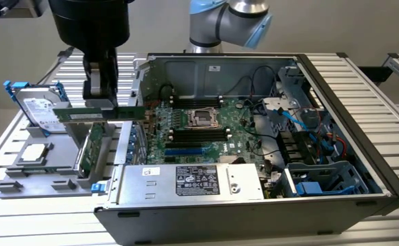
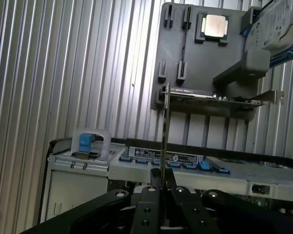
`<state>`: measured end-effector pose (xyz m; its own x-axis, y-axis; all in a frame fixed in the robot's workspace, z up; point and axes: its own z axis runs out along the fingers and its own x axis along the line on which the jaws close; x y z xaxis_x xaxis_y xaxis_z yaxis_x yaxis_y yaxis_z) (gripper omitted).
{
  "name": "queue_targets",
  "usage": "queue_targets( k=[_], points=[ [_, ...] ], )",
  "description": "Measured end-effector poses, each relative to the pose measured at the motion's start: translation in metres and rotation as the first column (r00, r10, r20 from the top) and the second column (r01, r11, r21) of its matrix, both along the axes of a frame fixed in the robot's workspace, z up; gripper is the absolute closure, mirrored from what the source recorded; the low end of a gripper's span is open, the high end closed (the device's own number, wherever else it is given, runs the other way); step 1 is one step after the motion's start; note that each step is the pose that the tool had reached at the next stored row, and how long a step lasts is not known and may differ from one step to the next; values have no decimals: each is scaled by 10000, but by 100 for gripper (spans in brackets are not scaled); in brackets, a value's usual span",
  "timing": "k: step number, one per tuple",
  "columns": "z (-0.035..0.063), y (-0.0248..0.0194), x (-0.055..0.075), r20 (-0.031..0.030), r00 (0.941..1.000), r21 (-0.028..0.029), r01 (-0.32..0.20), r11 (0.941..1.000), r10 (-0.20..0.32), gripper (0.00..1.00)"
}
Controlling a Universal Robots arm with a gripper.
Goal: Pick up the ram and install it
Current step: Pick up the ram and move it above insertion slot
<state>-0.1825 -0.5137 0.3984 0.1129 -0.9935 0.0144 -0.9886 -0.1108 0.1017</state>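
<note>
Plainly, beside the open computer case point(image 1: 254, 225) and above the grey parts tray point(image 1: 21, 177), the gripper point(image 1: 98, 102) stands narrow, pinching the ram point(image 1: 76, 115) along one edge. So thin a hold could let the stick tilt and jam against a slot.

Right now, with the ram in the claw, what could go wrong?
1. The ram hangs level beside the case wall; carried across low, its end might strike it.
2. The claw pinches only the stick's middle, so it may tilt before meeting the memory slots.
</note>
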Motion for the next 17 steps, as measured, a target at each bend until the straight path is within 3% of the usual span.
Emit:
queue_targets(
  k=[9, 17],
  points=[
    [0, 52, 381, 0, 10000, 0, 0, 10000, 0, 86],
    [-3, 162, 640, 15, 10000, 1, 0, 10000, 0, 86]
  ],
)
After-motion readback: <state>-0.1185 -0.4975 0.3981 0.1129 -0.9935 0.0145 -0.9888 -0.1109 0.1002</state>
